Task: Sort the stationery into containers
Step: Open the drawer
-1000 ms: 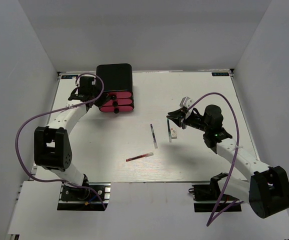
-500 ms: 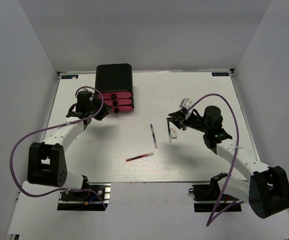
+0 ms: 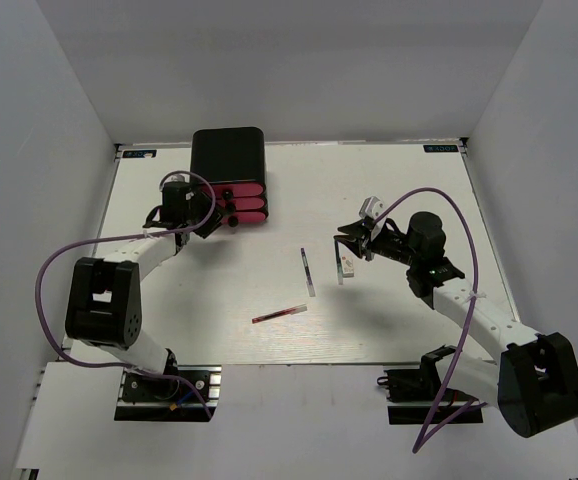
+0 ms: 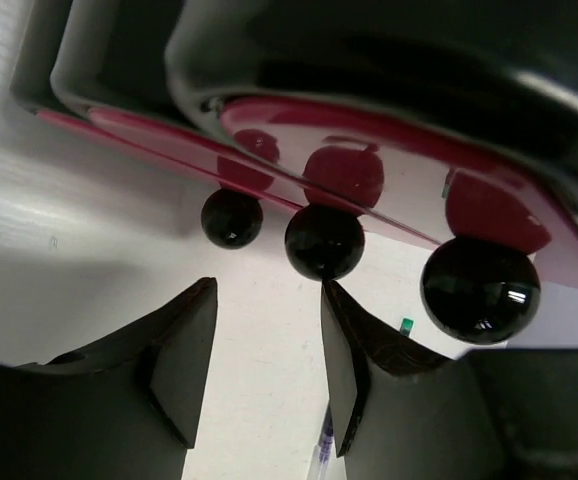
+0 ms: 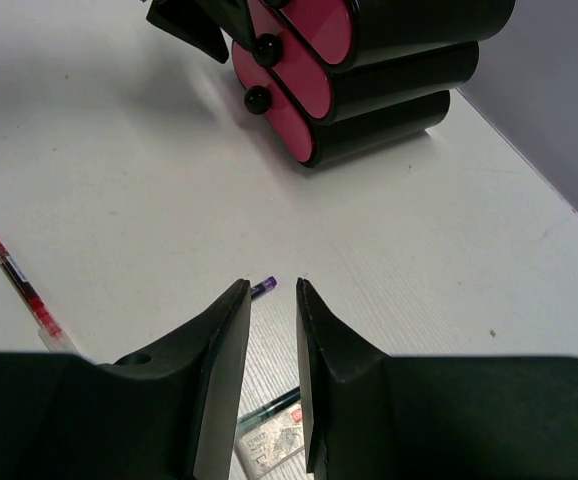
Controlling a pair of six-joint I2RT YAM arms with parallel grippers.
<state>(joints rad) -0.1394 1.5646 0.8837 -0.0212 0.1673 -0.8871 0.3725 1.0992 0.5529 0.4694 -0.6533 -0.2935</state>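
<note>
The black box (image 3: 227, 160) with three pink-red drawers (image 3: 239, 203) stands at the back left. My left gripper (image 3: 203, 214) is open and empty just in front of the drawer fronts. In the left wrist view its jaws (image 4: 269, 292) sit right below the black knobs (image 4: 324, 241), not touching them. My right gripper (image 3: 355, 240) is open with a narrow gap and empty. It hovers over a white block (image 3: 348, 266) and a thin dark pen (image 5: 269, 408). A purple-capped pen (image 3: 308, 272) and a red pen (image 3: 279, 314) lie mid-table. No markers show.
White walls close in the table on three sides. The red pen also shows in the right wrist view (image 5: 19, 285), left of my fingers, and the drawer box (image 5: 369, 60) stands far ahead with the left gripper (image 5: 194, 25) beside it.
My left gripper has moved a little lower and sideways at the front of the drawers. The right arm and the loose items have not moved.
</note>
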